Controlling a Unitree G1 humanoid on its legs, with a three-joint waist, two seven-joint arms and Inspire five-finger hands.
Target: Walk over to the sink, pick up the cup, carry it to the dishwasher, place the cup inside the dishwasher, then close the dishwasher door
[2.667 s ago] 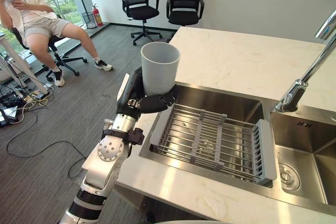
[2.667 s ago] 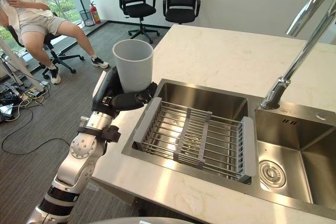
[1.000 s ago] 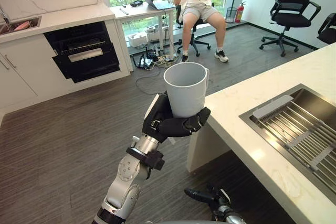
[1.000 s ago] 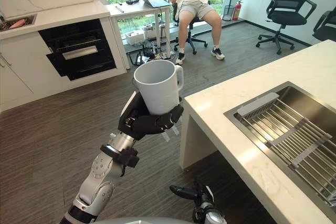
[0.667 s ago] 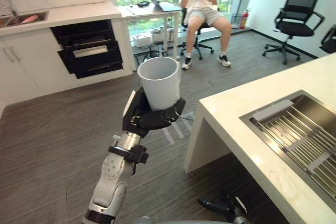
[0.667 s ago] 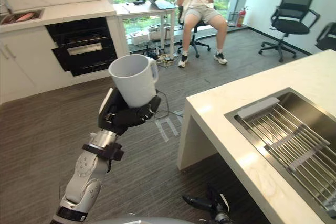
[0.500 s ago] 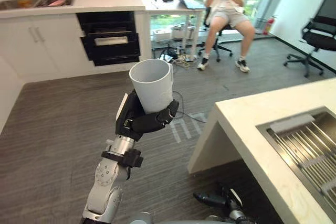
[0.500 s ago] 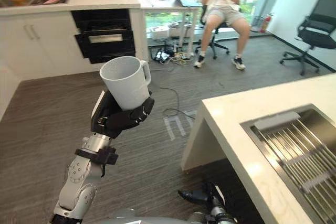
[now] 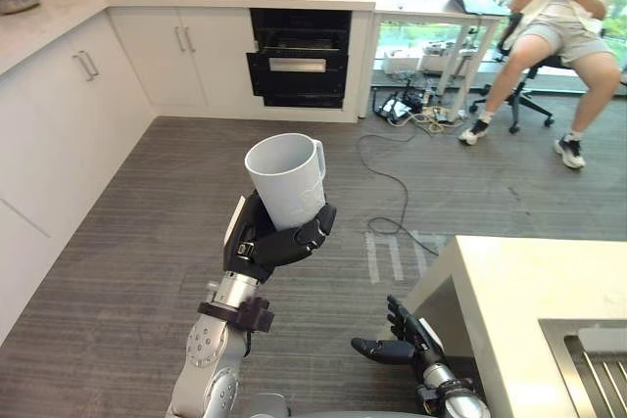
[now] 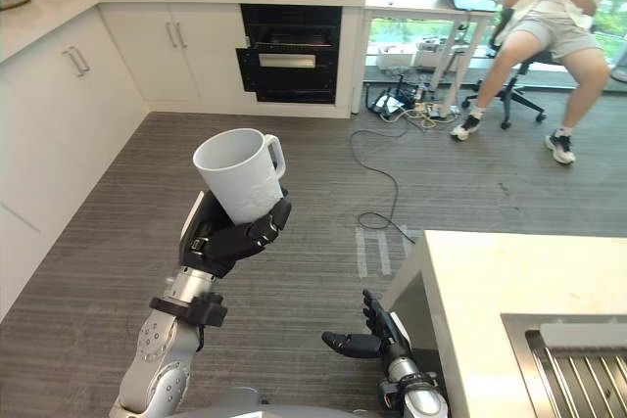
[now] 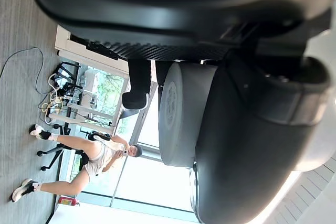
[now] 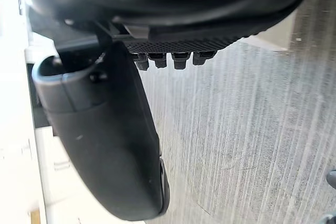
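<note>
Gripping the white cup (image 9: 287, 181) round its lower half, the left hand (image 9: 274, 242) has its fingers and thumb curled tight against the cup's wall. It holds the cup upright in the air above the grey wooden floor (image 9: 127, 242). The cup stands above the hand with its base sunk between fingers and thumb. Its mouth faces up and its handle sticks out to the robot's right. The right hand (image 9: 402, 345) hangs low beside the corner of the pale counter (image 9: 529, 281), fingers straight and spread, holding nothing. Well beyond the cup, the black dishwasher (image 9: 299, 61) is set in the white cabinets (image 9: 167, 46) along the far wall. A person (image 9: 558, 17) sits on a chair at the far right.
</note>
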